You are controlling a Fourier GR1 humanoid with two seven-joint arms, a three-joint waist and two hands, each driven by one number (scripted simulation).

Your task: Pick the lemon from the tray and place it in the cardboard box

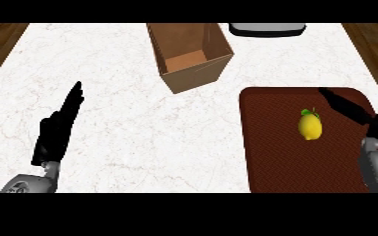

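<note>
We log the lemon [310, 126]: yellow, oval, green leaf on top, lying on the dark red tray [273, 145]. Left hand [57, 130] well left of the tray, fingers straight, released. Right hand [343, 105] over the tray's far right corner, fingers extended, grasping nothing. Counter [133, 105] white, marbled. Beyond the tray, the cardboard box [193, 77] is open, its bare floor showing.

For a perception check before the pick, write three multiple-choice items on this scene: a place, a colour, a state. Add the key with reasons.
1. The lemon lies: A in a bowl; B on the tray; C on a plate.
2. The tray is: A dark red-brown; B blue; C green.
3. The cardboard box is: A taped shut; B flattened; C open-topped.
Key: 1 B, tray surface surrounds it on all sides; 2 A, its surface looks dark red-brown; 3 C, its inner floor shows.
</note>
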